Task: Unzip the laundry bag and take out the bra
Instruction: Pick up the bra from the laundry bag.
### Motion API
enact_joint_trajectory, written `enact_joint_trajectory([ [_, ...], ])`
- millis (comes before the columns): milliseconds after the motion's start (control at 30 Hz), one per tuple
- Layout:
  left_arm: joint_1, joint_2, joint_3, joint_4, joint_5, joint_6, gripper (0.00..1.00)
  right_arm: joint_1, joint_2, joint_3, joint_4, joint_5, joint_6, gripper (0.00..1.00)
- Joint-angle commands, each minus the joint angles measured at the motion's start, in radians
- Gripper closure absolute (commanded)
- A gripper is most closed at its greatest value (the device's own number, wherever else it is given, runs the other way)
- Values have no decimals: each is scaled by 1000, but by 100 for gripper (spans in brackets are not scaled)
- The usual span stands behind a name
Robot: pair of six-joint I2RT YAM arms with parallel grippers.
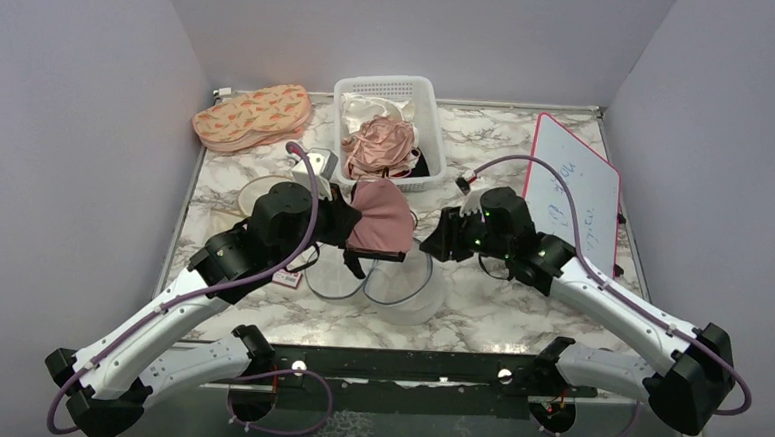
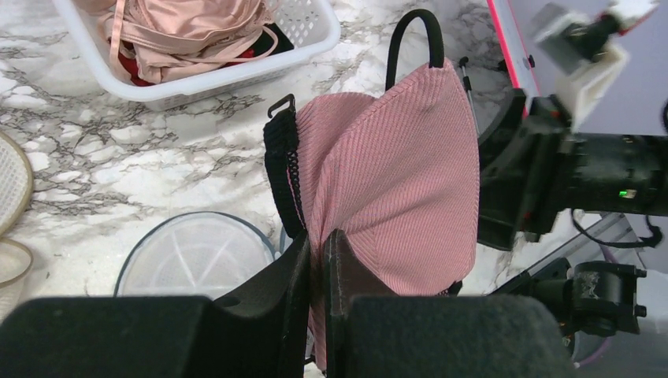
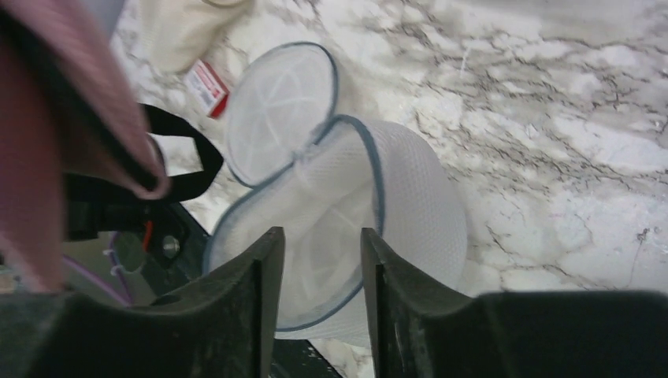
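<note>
Marble table (image 1: 499,314), viewed from above and from both wrists. Bra (image 1: 382,216) hangs in the air over the laundry bag (image 1: 400,284), which lies unzipped on the table with its lid flipped aside. My left fingers (image 2: 283,279) pinch one edge of the bra; my right fingers (image 3: 256,299) stand parted and empty beside it.

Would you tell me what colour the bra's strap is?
Black; the bra strap shows best in the left wrist view.

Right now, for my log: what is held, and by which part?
Left gripper pinches the dusty-pink moulded-cup bra by a cup's edge; right gripper holds nothing.
</note>
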Motion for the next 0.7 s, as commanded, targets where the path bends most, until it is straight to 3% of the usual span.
enact_joint_trajectory([
  [0, -5, -8, -14, 31, -51, -69, 100, 2, -64, 76, -9, -66, 5, 56],
  [100, -4, -14, -26, 31, -70, -94, 100, 2, -82, 88, 57, -160, 39, 48],
  [267, -3, -19, -39, 37, -98, -131, 100, 1, -64, 79, 234, -359, 124, 49],
  [367, -4, -20, -42, 42, -105, -148, 100, 2, -56, 84, 279, -372, 148, 56],
  [667, -4, -33, -59, 58, -103, -181, 100, 2, -15, 101, 309, -360, 167, 55],
])
